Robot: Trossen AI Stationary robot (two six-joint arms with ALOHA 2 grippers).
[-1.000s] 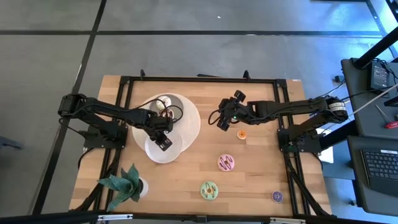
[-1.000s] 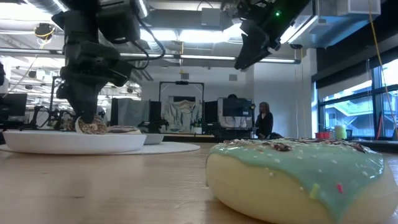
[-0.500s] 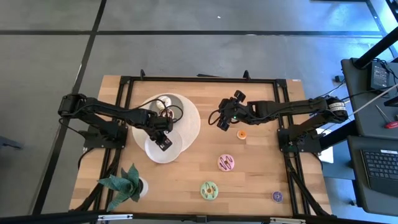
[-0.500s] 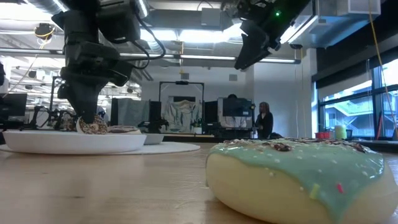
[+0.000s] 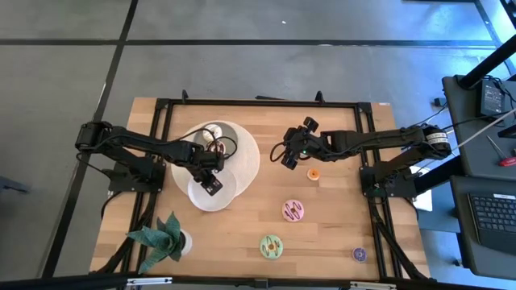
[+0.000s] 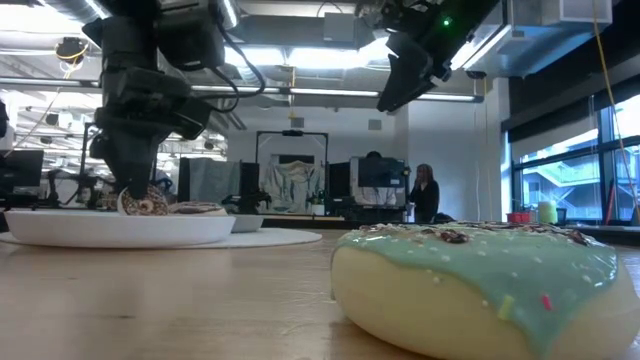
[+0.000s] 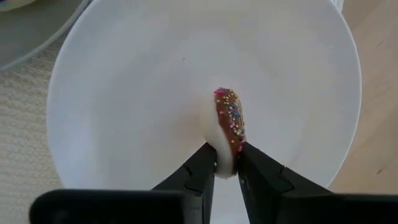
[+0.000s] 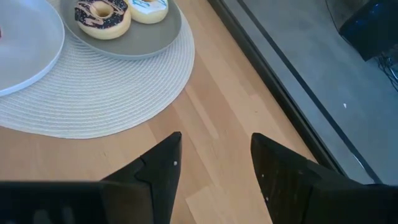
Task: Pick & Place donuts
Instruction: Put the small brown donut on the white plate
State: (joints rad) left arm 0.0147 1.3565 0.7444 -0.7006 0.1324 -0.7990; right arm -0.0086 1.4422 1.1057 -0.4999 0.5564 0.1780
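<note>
I can read no writing anywhere. My left wrist view shows the chocolate sprinkled donut [image 7: 229, 132] standing on edge between the left gripper [image 7: 225, 163] fingers, pinched, over the white plate [image 7: 124, 112]. My right gripper [image 8: 214, 158] hovers with fingers spread, empty; beyond it two donuts [image 8: 102, 17] lie on a grey plate [image 8: 163, 32].
</note>
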